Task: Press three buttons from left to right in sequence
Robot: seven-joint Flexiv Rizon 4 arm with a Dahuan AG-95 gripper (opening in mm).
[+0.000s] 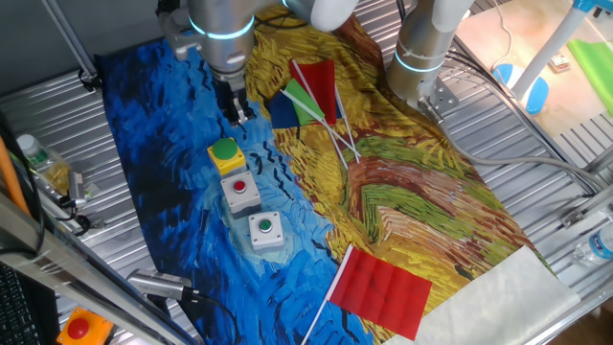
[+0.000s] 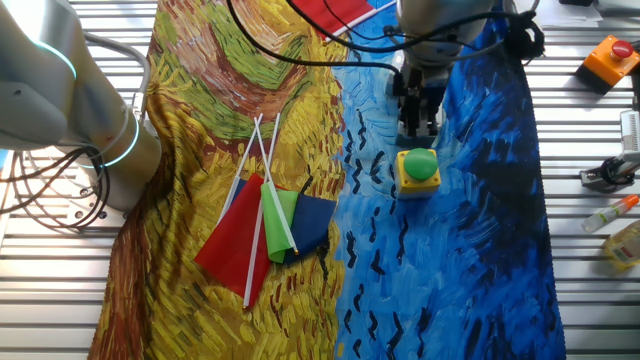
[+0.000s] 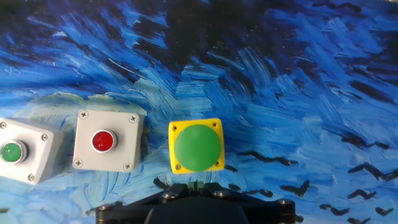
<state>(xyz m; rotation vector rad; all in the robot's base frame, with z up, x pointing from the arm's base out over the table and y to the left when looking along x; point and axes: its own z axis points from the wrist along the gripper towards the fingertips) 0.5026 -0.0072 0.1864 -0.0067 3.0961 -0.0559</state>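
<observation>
Left to right in the hand view: small green button, red button, big green button on the yellow box. The hand hangs just behind the yellow box, its fingers closed. Risk: pressing off-centre and shoving the box across the painted cloth.

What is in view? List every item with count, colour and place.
Yellow button box: one, big green dome, nearest the gripper.
Grey box with red button: one, middle of the row.
Grey box with small green button: one, far end of the row.
Flag bundle: red, green, blue, on the yellow part of the cloth.
Single red flag: one, near the cloth's edge.
Painted cloth: one, blue and yellow, covering the table.
Orange box with red button: one, off the cloth.
Gripper: one, dark, beside the yellow box.
</observation>
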